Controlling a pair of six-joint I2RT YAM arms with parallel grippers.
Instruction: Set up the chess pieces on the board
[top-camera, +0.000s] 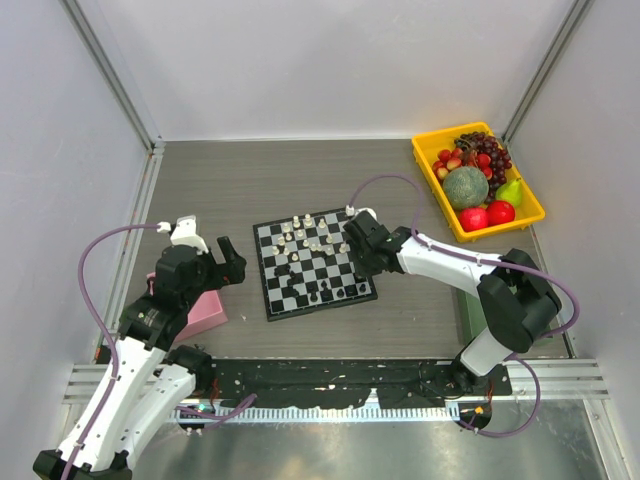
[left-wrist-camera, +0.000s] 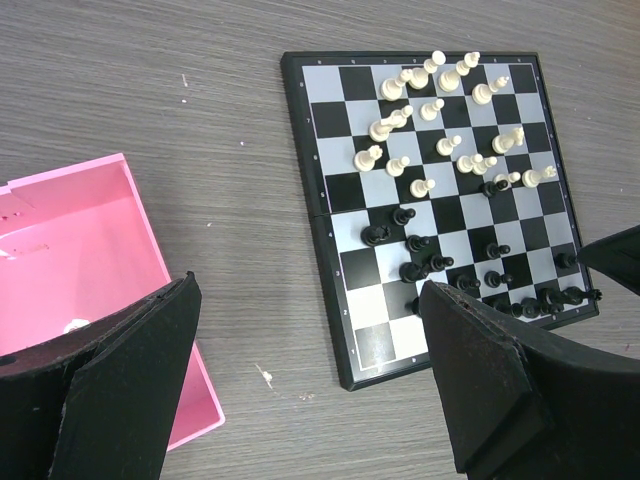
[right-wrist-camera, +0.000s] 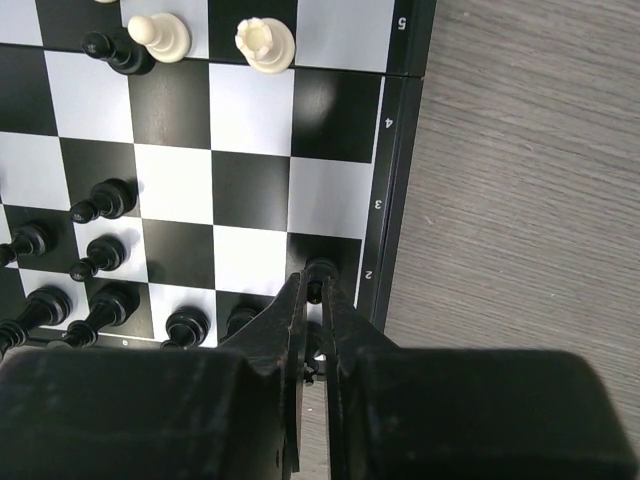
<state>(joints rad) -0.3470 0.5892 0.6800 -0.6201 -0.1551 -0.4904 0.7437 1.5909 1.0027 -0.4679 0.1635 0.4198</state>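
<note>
Pinching one black piece (right-wrist-camera: 321, 268) in the clenched right gripper (right-wrist-camera: 318, 293) beside edge numerals (right-wrist-camera: 378, 204) 5, 4, 3, 2 on one board (right-wrist-camera: 402, 150); left gripper (left-wrist-camera: 308, 295) released above one pink box (left-wrist-camera: 80, 230)

Right of your right gripper (right-wrist-camera: 318, 290) the table (right-wrist-camera: 520, 150) lies bare; left of it black chess pieces (right-wrist-camera: 105, 200) crowd the board's (right-wrist-camera: 400, 120) near rows. Under your left gripper's (left-wrist-camera: 308, 300) left finger sits the pink box (left-wrist-camera: 80, 240).

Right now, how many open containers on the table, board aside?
2. Pink box near left, left of the board; yellow tray of fruit at the far right. A green thing near right is mostly hidden, so unclear.
</note>
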